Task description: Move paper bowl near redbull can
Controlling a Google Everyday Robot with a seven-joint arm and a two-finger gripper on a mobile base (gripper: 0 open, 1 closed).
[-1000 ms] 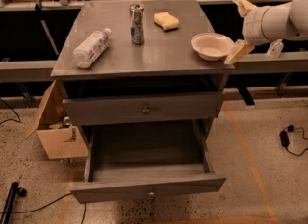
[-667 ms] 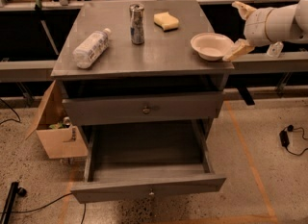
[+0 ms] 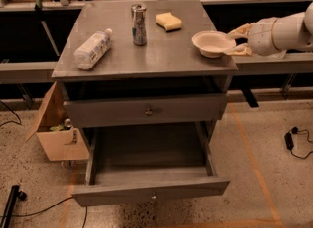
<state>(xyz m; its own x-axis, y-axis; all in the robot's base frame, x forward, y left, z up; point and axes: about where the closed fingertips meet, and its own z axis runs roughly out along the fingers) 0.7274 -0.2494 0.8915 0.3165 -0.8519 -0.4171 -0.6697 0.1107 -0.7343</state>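
The off-white paper bowl [image 3: 212,43] sits on the grey cabinet top [image 3: 161,58] near its right edge. The silver-and-blue redbull can [image 3: 139,24] stands upright at the back middle, well to the left of the bowl. My gripper [image 3: 238,40] comes in from the right on a white arm [image 3: 283,31]. It is open, with one tan finger [image 3: 238,29] behind the bowl's right rim and one finger [image 3: 238,51] in front of it. I cannot tell whether the fingers touch the rim.
A yellow sponge [image 3: 168,21] lies at the back, between can and bowl. A clear plastic bottle [image 3: 92,49] lies on its side at the left. The lower drawer [image 3: 151,190] is pulled out. A cardboard box [image 3: 58,136] stands on the floor at the left.
My gripper has moved left and down to the bowl's right rim, and its fingers now flank the rim. The bowl has shifted slightly left and back. The can, sponge and bottle have not moved.
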